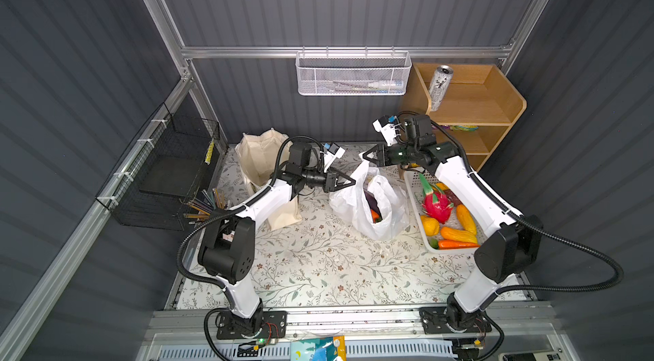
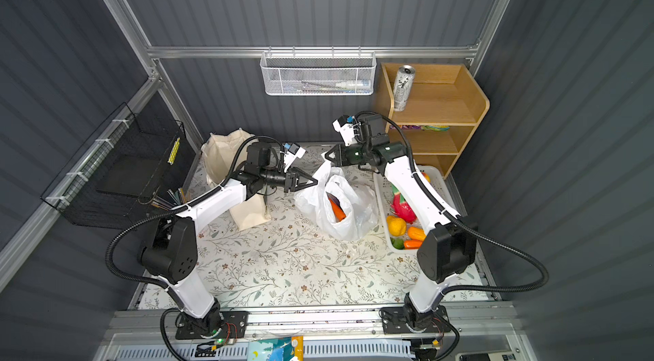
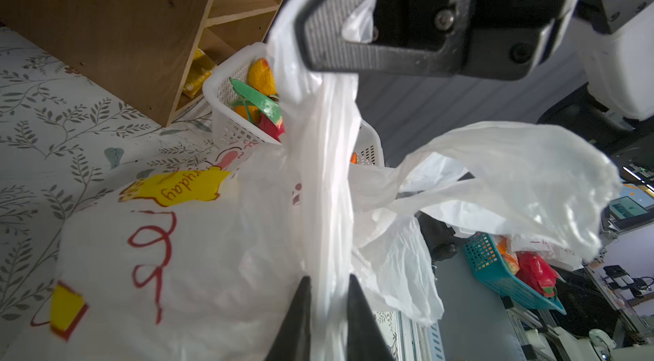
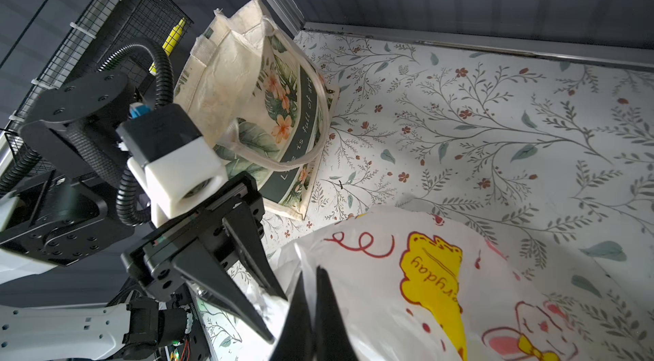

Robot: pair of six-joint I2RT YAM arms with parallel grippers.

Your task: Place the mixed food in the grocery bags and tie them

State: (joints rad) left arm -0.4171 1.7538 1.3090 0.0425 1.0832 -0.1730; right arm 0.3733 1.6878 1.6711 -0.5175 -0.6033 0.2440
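Thin white printed plastic bag (image 1: 385, 221): stretches one handle strip (image 3: 329, 164) from barely parted left pincer (image 1: 348, 182) beside it to right pincer (image 1: 365, 157), clamped on that strip above bag.

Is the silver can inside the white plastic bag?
No, the silver can stands on the wooden shelf, away from the white plastic bag.
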